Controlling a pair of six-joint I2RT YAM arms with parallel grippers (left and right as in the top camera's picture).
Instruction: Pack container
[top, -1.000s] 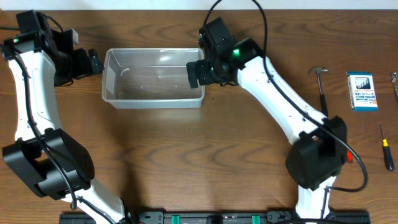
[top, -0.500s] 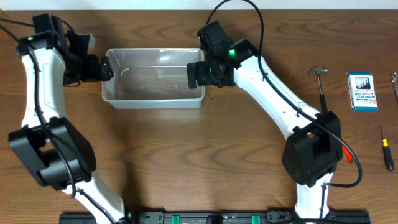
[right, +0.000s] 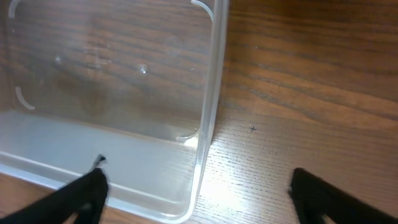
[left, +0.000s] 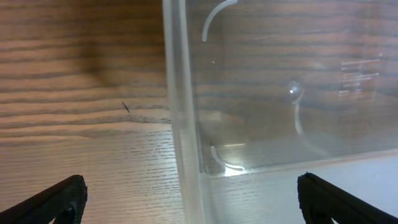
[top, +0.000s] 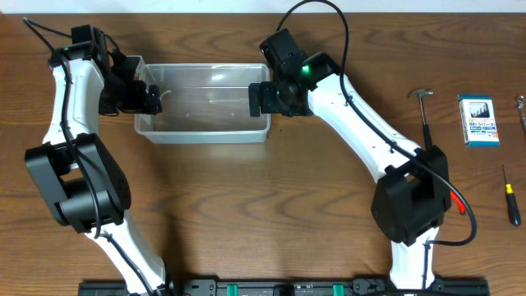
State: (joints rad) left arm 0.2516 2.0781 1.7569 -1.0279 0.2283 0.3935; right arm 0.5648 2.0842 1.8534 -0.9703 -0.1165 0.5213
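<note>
Since 1 second ago the left gripper [top: 150, 96] has moved in from just left of the container [top: 201, 131] and now straddles its left end wall. The right gripper [top: 256, 99] has stayed over the right end wall.

Both are open. In each wrist view the 2 fingers sit wide apart with the clear wall between them and neither touching plastic, so nothing is held.

The tub has nothing in it and rests on the wooden table [top: 246, 205], toward the back and left of centre, between the 2 arms. Well off to the right lie a hammer [top: 424, 115], a small blue-and-white box [top: 477, 120] and a screwdriver [top: 511, 196].

The step in hand looks like taking hold of the tub at both ends. To do it well, each gripper should drop until its fingers overlap the wall below the rim. Both should then close together and gently, since thin plastic flexes and an uneven pinch could skew or tip the tub.
</note>
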